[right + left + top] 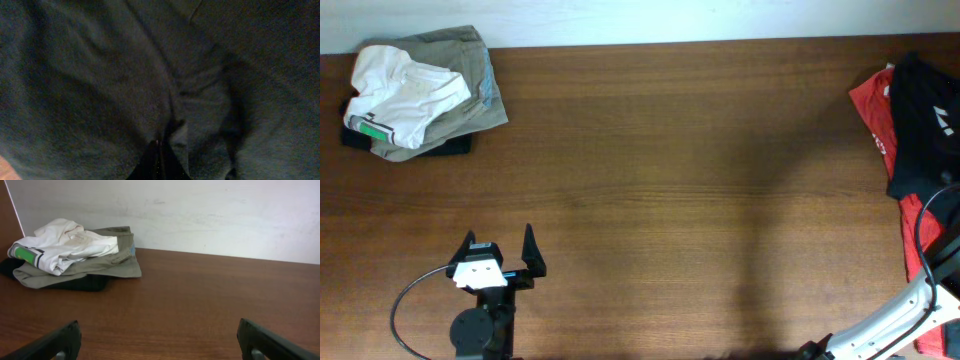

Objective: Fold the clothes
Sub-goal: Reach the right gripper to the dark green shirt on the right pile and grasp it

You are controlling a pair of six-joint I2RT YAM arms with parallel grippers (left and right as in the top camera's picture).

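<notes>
So, the black cotton T-shirt is bunched up at the far right edge of the brown wooden worktop, lying on top of a crumpled red garment. My right wrist view is nothing but dark fabric up close. The right gripper looks closed and empty just over that shirt, with creases running beneath its tips, though it's pretty murky in there. The left gripper sits well above the near left of the worktop, spread wide and holding nothing. In the far left corner there's a pile, well apart from the shirt: a rumpled white garment on a khaki garment.
</notes>
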